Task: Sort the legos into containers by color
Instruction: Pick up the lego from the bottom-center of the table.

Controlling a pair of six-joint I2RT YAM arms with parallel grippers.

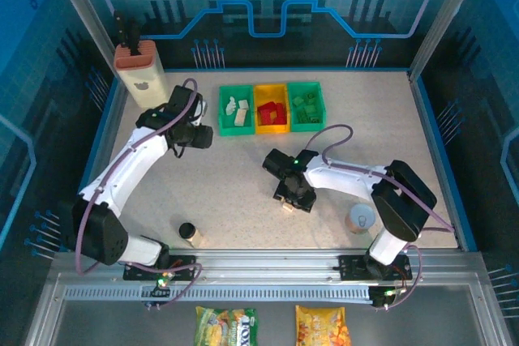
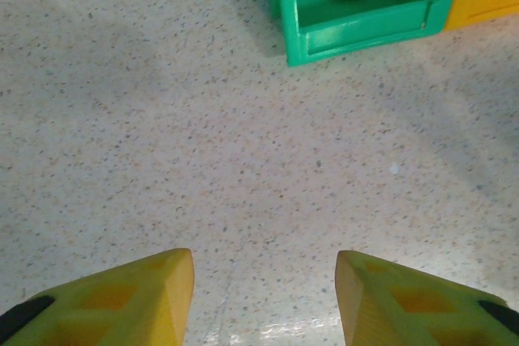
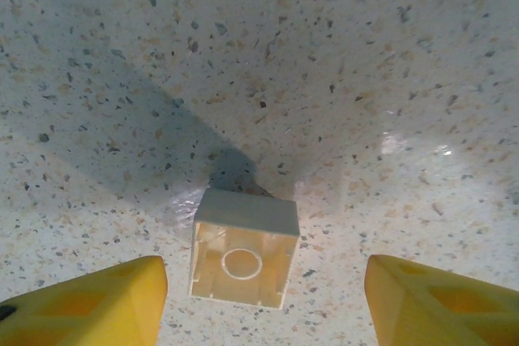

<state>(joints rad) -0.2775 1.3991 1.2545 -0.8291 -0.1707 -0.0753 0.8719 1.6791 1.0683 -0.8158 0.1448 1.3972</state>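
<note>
1. While the right gripper (image 3: 266, 275) hangs low over the table (image 3: 365, 79) with its fingers spread wide and nothing pinched, a single cream brick (image 3: 243, 258) lies on the bare surface between them. It is closer to one finger (image 3: 113, 301) than to the other.
2. That offset is the first risk. On closing, the nearer finger would likely meet the brick first and shove or spin it instead of trapping it.
3. The brick turns its hollow underside toward the wrist camera; whether it rests on its side or on its studs is hard to tell from here. Either way it is light and thin-walled, so a shallow pinch could tip it or squirt it out.
4. Seen from above, the brick sits near the middle of the table, well apart from the three bins along the far side. Cream pieces (image 1: 238, 108) lie in the left green bin (image 1: 235, 130), red ones (image 1: 271, 111) in the yellow bin (image 1: 272, 128), and green ones (image 1: 304, 108) in the right green bin (image 1: 308, 125). This brick therefore belongs far left. A release slightly to the right would land it among the red, and one that falls short would hit the rim.
5. The left gripper (image 2: 266, 281), also spread and empty, hovers just beside the left bin's near corner. A right arm reaching across to that bin could clash with it.
</note>
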